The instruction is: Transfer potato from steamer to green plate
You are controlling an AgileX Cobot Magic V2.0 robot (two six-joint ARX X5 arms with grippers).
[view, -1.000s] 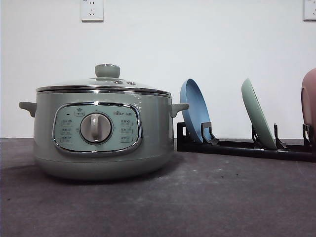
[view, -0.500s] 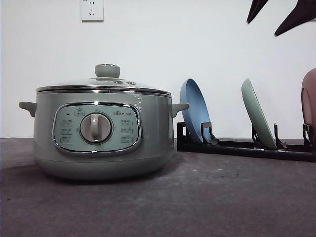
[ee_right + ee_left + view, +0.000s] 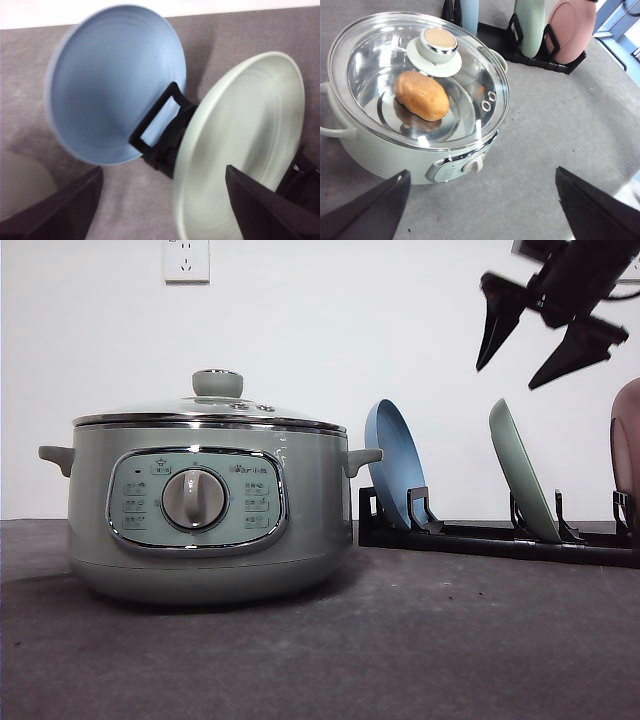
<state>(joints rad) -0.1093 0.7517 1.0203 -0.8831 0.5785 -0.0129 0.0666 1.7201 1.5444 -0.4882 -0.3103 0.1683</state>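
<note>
Both grippers gape empty: left gripper [image 3: 480, 210] above the lidded steamer [image 3: 205, 510], whose panel print is unreadable, potato [image 3: 421, 95] inside; right gripper [image 3: 545, 345] above the racked green plate [image 3: 522, 483].

The print on the steamer [image 3: 205, 502] control panel is too small to read.

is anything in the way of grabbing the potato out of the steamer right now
Yes. The glass lid is on the steamer, covering the potato inside. The green plate also stands on edge in the black rack, so it cannot receive the potato yet. The right gripper hangs open above it.
</note>
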